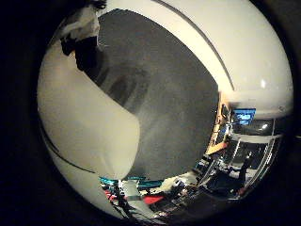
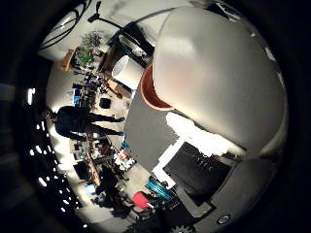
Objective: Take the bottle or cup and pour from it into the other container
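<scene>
A large smooth white container [image 2: 228, 73] fills much of the right thumb side palm view, so it is close to the palm. It also fills one side of the right little finger side palm view [image 1: 85, 122]. An orange-brown cup [image 2: 149, 92] stands on the grey table [image 2: 146, 131] right beside the white container, which hides part of its rim. My right hand [image 2: 199, 155] shows white and black parts against the white container. One finger [image 1: 83, 40] curls over the container's edge. What is inside either container is hidden.
A small white object [image 2: 126, 70] stands off the table, beyond the orange-brown cup. The grey table [image 1: 174, 104] stretches out past the white container towards the open room. Room clutter and screens lie far off, past the table's edge.
</scene>
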You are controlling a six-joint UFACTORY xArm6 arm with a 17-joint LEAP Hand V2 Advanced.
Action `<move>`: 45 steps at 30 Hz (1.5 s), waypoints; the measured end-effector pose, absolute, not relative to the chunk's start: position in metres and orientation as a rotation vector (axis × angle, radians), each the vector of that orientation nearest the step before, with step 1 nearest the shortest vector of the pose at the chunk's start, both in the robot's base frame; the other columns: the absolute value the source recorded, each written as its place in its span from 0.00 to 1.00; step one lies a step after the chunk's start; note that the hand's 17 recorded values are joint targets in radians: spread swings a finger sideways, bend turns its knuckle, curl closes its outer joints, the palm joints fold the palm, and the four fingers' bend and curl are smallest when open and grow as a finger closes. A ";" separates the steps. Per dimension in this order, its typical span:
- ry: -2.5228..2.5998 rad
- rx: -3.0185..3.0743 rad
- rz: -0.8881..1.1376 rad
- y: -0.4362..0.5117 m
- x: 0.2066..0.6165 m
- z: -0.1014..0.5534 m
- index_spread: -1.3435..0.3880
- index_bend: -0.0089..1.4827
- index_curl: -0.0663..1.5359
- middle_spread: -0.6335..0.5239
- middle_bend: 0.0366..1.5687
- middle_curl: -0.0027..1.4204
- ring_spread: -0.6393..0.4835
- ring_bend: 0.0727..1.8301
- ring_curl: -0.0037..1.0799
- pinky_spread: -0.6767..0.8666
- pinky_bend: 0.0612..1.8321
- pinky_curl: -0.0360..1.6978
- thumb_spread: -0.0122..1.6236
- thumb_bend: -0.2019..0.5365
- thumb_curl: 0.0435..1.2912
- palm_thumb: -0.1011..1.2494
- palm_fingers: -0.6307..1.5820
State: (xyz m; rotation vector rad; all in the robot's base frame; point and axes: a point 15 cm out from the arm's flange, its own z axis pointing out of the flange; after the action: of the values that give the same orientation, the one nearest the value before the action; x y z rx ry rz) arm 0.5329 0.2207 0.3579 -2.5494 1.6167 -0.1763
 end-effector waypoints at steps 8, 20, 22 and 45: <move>1.557 -2.652 -0.279 0.239 0.530 0.344 0.53 0.54 0.72 0.30 0.69 0.79 0.31 0.71 0.88 0.30 0.66 0.67 0.40 0.24 0.51 0.82 0.74; 1.478 -2.759 -0.464 0.244 0.531 0.345 0.53 0.53 0.72 0.30 0.68 0.78 0.31 0.70 0.88 0.29 0.64 0.67 0.39 0.23 0.51 0.82 0.75; 1.476 -2.759 -0.471 0.243 0.531 0.347 0.53 0.52 0.72 0.30 0.68 0.79 0.31 0.70 0.88 0.29 0.64 0.67 0.39 0.23 0.51 0.82 0.75; 1.421 -2.811 -0.706 0.254 0.535 0.351 0.53 0.51 0.72 0.29 0.66 0.80 0.32 0.69 0.88 0.28 0.63 0.67 0.38 0.23 0.51 0.81 0.76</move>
State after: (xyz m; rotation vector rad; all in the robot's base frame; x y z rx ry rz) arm 0.5352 0.2537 0.3511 -2.8109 1.4207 -0.7058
